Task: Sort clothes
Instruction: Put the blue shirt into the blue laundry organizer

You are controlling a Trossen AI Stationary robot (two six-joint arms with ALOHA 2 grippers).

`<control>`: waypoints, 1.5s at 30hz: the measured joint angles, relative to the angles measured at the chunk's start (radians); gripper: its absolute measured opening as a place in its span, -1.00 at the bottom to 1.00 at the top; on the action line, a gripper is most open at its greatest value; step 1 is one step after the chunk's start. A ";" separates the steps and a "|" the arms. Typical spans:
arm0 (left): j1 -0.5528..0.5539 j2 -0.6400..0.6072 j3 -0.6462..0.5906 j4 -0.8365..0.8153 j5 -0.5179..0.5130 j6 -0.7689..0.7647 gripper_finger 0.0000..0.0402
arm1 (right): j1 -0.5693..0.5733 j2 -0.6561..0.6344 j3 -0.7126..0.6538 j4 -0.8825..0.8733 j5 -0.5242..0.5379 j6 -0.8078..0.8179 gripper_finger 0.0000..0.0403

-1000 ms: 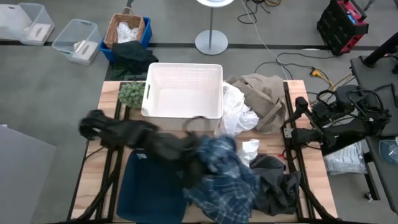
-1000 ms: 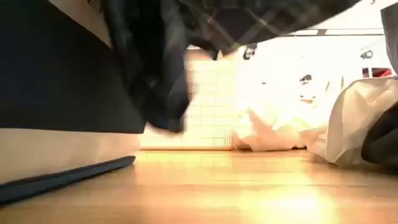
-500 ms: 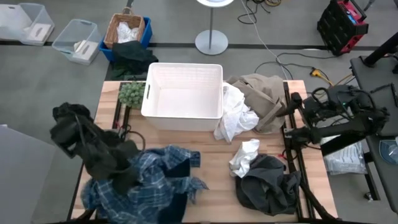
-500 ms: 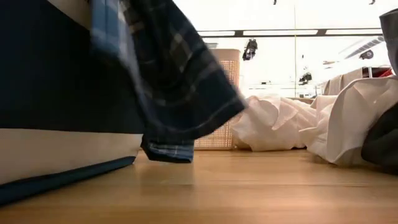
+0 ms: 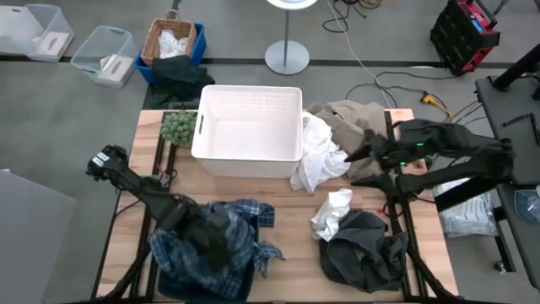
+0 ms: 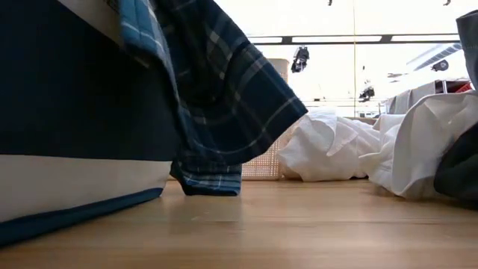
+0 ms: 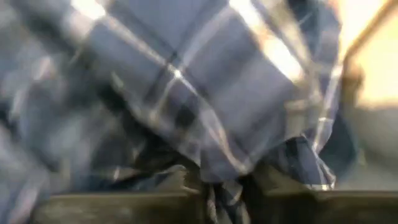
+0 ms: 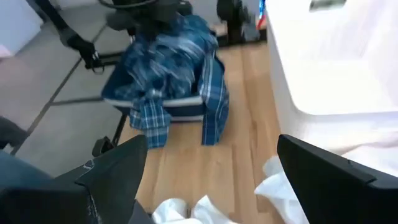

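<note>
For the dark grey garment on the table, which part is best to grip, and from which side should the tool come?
Probably grip the dark grey garment at its raised crumpled top, coming straight down from above. It lies bunched in folds, so a ridge offers a bite; the small white cloth touches its far edge, so stay nearer the middle.

I was running it in a lab or workshop: grey floor, cables (image 5: 396,80) trailing, a red tool case (image 5: 465,34), a small pedestal table, clear storage bins (image 5: 103,56).
</note>
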 joint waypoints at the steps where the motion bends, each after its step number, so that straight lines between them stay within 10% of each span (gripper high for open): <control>1: -0.004 0.006 -0.008 0.020 0.044 0.015 -0.65 | 0.000 0.016 0.000 0.000 -0.003 0.010 0.76; 15: -0.054 0.011 0.346 -0.232 0.039 0.169 0.44 | 0.000 0.129 -0.001 0.006 -0.006 0.081 0.76; 23: 0.035 0.009 0.548 -0.402 -0.434 0.417 0.34 | 0.000 0.116 -0.001 0.006 -0.006 0.096 0.76; 28: 0.176 0.010 0.406 -0.389 -0.525 0.601 -0.16 | 0.000 0.116 -0.001 0.006 -0.006 0.095 0.76; 35: 0.229 -0.054 0.089 -0.110 -0.182 0.677 -0.95 | 0.000 0.116 -0.001 0.006 -0.006 0.103 0.76; 45: 0.261 -0.224 -0.221 0.142 -0.194 0.662 -0.37 | 0.001 0.116 -0.001 0.006 -0.006 0.096 0.76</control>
